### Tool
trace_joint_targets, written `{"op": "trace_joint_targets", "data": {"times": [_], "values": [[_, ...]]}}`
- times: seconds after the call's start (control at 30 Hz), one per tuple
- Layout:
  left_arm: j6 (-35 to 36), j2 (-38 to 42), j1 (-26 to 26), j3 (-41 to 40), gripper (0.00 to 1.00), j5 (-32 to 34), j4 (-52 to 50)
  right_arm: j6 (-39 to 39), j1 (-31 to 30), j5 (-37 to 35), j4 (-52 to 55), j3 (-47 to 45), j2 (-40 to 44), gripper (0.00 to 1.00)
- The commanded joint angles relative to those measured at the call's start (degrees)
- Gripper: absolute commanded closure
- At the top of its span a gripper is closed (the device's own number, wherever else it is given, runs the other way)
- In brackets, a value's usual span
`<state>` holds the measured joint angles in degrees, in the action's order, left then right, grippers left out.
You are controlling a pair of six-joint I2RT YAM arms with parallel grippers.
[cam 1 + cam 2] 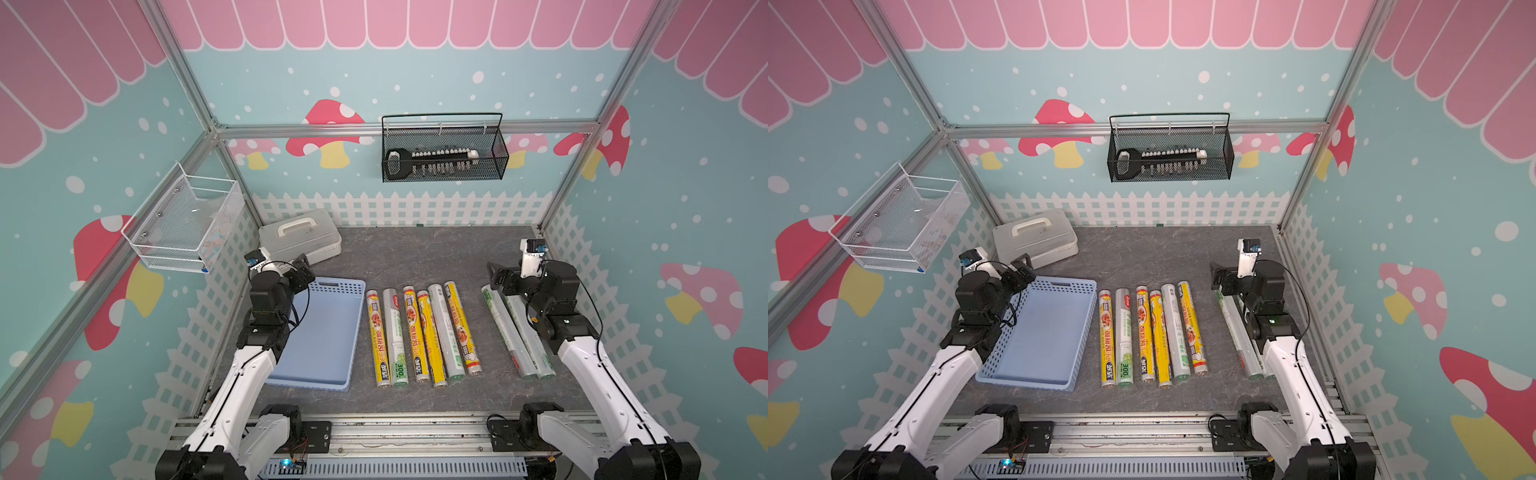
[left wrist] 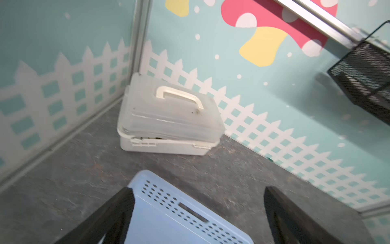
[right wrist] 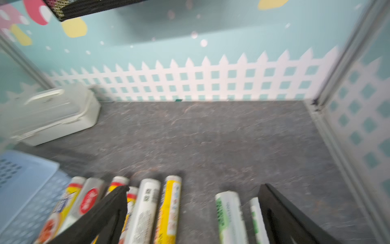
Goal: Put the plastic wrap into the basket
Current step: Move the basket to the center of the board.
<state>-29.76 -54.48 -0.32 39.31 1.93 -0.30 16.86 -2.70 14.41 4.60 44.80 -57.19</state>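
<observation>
Four yellow plastic wrap rolls (image 1: 377,332) saying "PE保鲜膜", four silvery rolls (image 1: 394,328), one marked "300", left jaws and right jaws spread wide

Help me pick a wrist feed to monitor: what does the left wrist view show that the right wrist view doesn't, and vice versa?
Only the left wrist view: the basket close up, its perforated end wall and handle slot, by the open left gripper. Only the right wrist view: the plastic wrap rolls lying on the table, a row of six and a separate pair, by the open right gripper. Both: the white lidded box, part of the basket, the black mesh basket, the table and the picket-fence wall.
</observation>
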Motion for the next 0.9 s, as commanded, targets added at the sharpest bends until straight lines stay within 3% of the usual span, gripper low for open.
{"op": "trace_joint_targets", "data": {"times": [0.0,0.07,0.17,0.23,0.37,0.63,0.87], "values": [[-9.0,-0.9,-1.0,0.4,0.11,-22.6,-13.7,5.4,-0.1,10.6,16.5,0.1,-1.5,0.06],[-9.2,-1.7,-5.1,2.2,0.10,-22.2,-20.4,4.5,-0.2,11.1,20.8,0.9,-2.1,0.09],[-8.4,-3.0,-15.2,4.2,0.09,-14.2,-28.7,4.3,-0.5,10.8,23.6,0.9,-2.7,0.11],[-10.1,-4.4,-20.3,3.9,0.08,-9.1,-31.0,4.1,-0.6,9.3,25.4,1.4,-3.3,0.11],[-14.9,-9.2,-27.7,3.3,0.04,-7.3,-31.9,3.5,-0.6,1.6,29.5,3.6,-5.3,0.11],[-16.8,-14.2,-32.0,5.3,0.04,-1.1,-32.0,3.7,-0.6,0.2,30.2,4.8,-8.9,0.10],[-15.4,-23.4,-34.5,10.5,0.05,-10.5,-24.5,3.7,-0.6,-4.0,32.5,5.8,-11.0,0.09]]}}
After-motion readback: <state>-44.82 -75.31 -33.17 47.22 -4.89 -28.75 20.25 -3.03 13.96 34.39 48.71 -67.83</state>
